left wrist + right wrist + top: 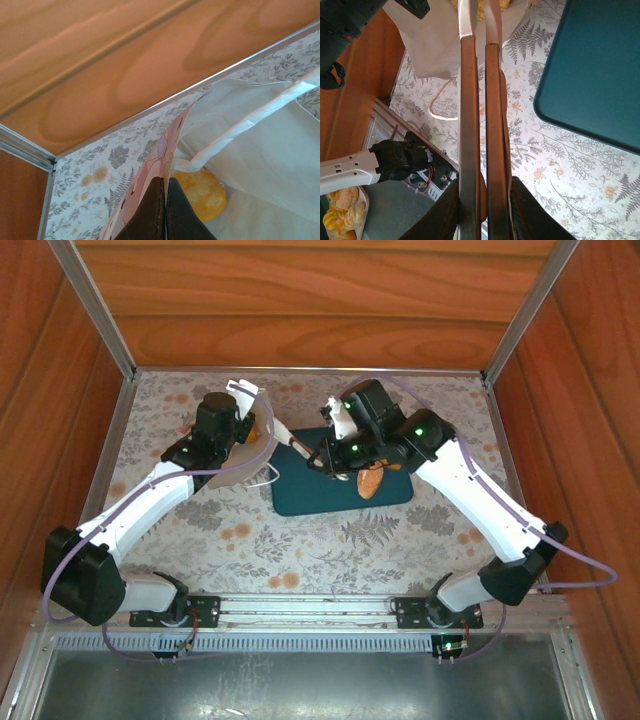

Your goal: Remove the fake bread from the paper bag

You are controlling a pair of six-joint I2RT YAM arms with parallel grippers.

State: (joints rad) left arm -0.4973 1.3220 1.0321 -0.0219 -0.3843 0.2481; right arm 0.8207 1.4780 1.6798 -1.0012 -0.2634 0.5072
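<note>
Both clench: left gripper on paper bag rim, right gripper on tongs; glossy fake bread could slip free.

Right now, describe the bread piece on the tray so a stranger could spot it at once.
Find the dark teal tray in the middle of the flowered table. On its right half, tucked partly beneath the right arm, lies an orange fake bread piece. Unlike the yellow piece down inside the white paper bag, it sits out in the open.
</note>
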